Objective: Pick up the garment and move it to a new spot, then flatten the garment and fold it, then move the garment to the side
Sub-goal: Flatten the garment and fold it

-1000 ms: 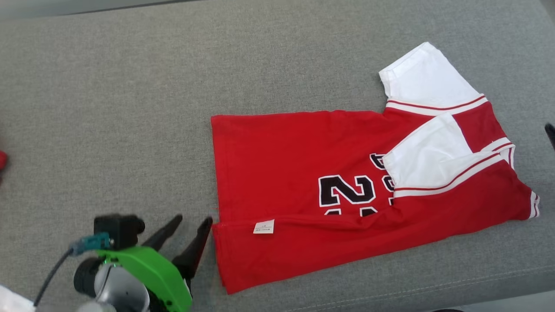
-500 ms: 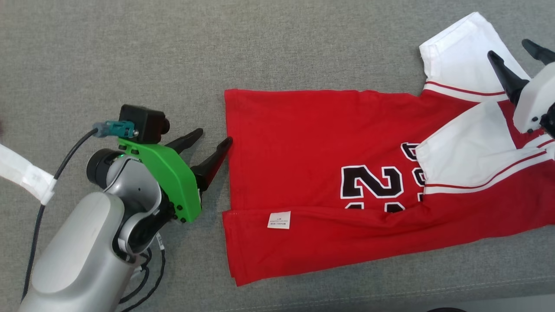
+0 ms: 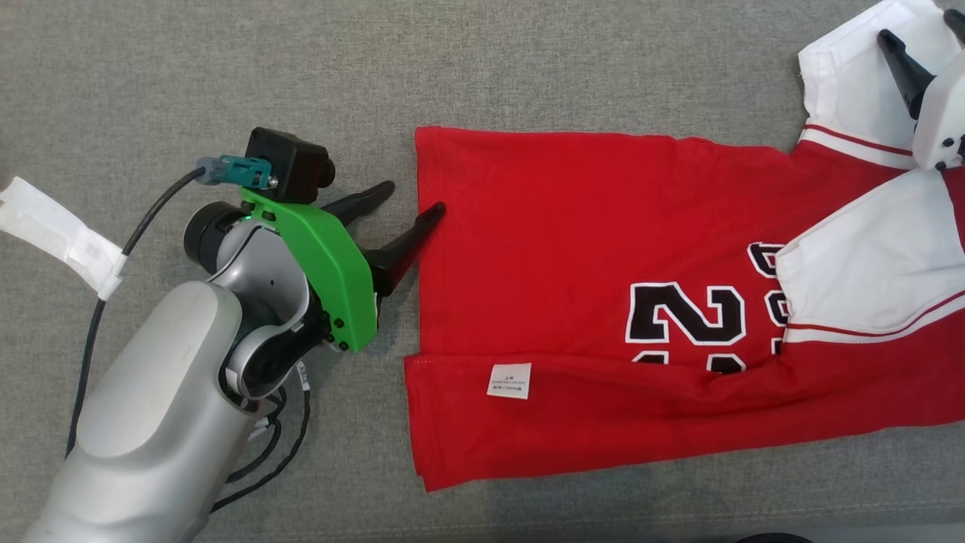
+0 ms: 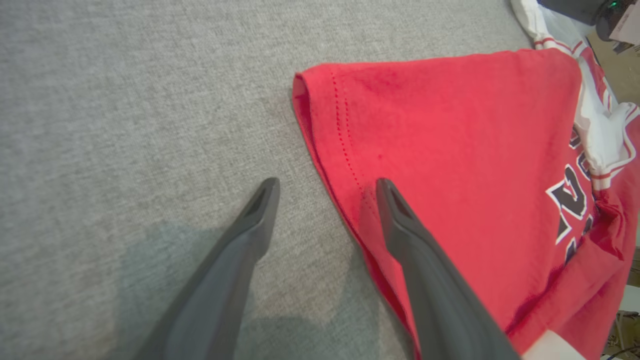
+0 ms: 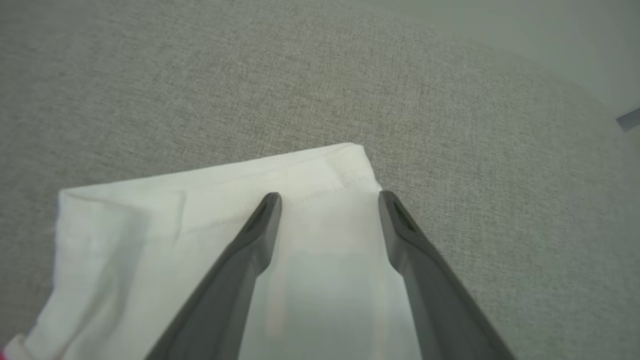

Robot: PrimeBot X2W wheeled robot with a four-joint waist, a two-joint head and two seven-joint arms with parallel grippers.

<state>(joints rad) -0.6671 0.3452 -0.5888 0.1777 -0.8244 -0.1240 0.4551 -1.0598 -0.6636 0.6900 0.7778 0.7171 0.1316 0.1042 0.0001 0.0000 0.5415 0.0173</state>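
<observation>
From my console I saw the red basketball jersey (image 3: 573, 302) lying flat on the grey fabric cushion (image 3: 226, 68). Its hem was toward the robot's left and its shoulders ran off the right edge of the head view. The near strip of the body was folded over along a crease, and a small white label (image 3: 509, 380) showed on that flap. The black numerals with white outlines (image 3: 686, 324) sat partly under the crease and the smaller lettering beside them partly under a white sleeve (image 3: 874, 264) folded in over the chest. The second white sleeve (image 3: 852, 83) stuck out past the far edge of the body.

The left gripper (image 3: 414, 196) was spread wide and held nothing. It sat low at the hem. In the left wrist view one finger was over bare cushion and the other over the red cloth just inside the stitched hem, so the edge ran between them (whether the tips actually touched the cloth I could not tell). Its green bracket (image 3: 332, 264) carried the black wrist camera (image 3: 290, 164).

The right gripper (image 3: 921, 26) was also spread and empty, over the outer sleeve. In the right wrist view the left finger lay above the white cloth and the right one at its side edge near the cuff corner, with the tips just short of the cuff edge and grey cushion beyond.
</observation>
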